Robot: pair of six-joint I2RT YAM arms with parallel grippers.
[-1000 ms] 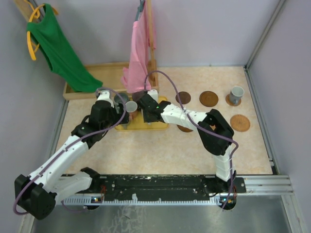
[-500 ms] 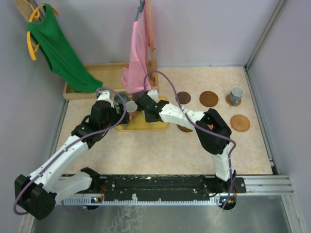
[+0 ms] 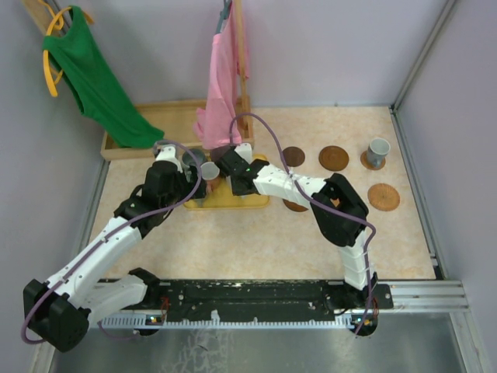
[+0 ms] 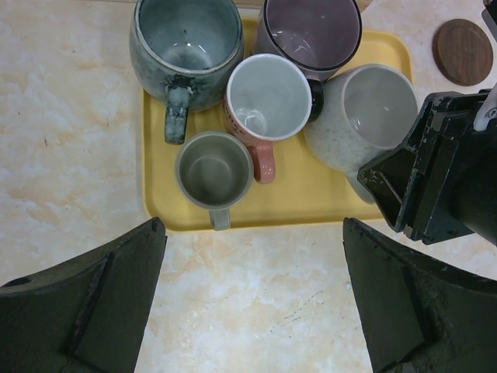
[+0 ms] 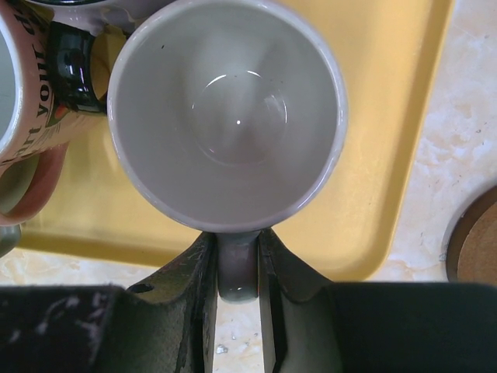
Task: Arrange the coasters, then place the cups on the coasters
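The right gripper (image 5: 237,272) is clamped on the handle (image 5: 238,247) of a cream cup (image 5: 225,116), which stands on the yellow tray (image 5: 388,155) among four other cups (image 4: 268,97). The left gripper (image 4: 252,295) hangs above the tray's near edge, jaws wide apart and empty. To the right of the tray, brown coasters (image 3: 334,158) lie on the table (image 3: 233,241), and one carries a blue-grey cup (image 3: 378,150).

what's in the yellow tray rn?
Five empty cups: blue-grey cup, mauve cup, pink cup, green cup, cream cup. The cream cup's handle sits between the fingers of the right gripper. Covered: tray floor under them.
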